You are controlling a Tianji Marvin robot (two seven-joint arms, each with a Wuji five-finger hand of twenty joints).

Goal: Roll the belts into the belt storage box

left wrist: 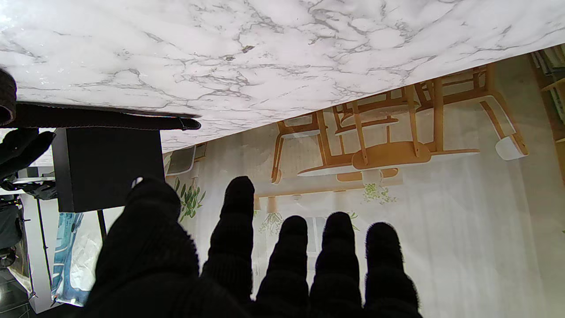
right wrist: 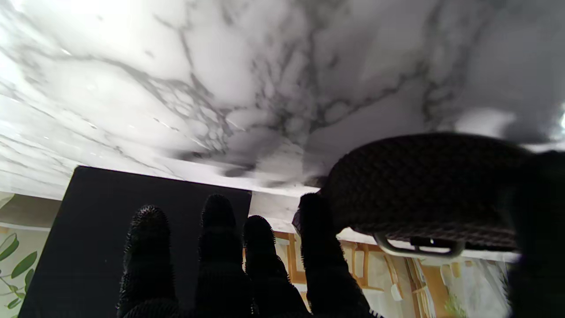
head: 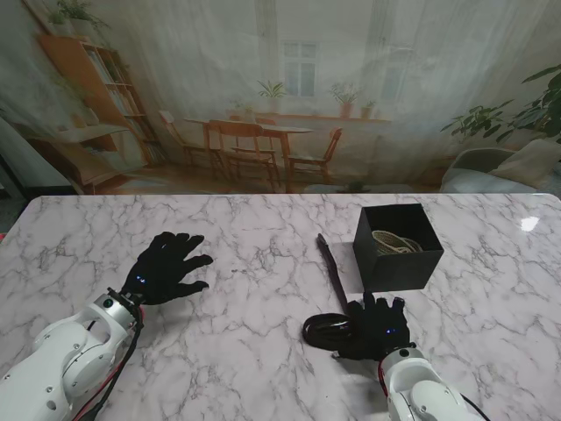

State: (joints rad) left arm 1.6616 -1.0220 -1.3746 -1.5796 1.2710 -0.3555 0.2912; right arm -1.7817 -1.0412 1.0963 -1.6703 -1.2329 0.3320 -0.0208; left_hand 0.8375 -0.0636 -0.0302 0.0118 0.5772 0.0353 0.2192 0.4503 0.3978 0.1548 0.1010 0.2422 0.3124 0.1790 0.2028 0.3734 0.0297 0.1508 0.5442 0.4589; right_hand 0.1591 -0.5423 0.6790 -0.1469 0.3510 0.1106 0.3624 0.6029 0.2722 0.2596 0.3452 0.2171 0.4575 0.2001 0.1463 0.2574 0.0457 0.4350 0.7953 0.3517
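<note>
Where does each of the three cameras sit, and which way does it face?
Stand camera: above the shoulders, looking down at the table; shows both arms, left hand, right hand.
Left wrist camera: looks along spread fingers across the table.
Right wrist camera: looks along its fingers toward the box.
Shared: all three show the black belt and box.

I am seeing my left hand [head: 166, 267] raised above the table with fingers [left wrist: 238, 221] spread wide, holding nothing. My right hand [head: 379, 324] is resting palm down, its thumb pressing against the rolled belt [head: 329, 331] beside it.
</note>
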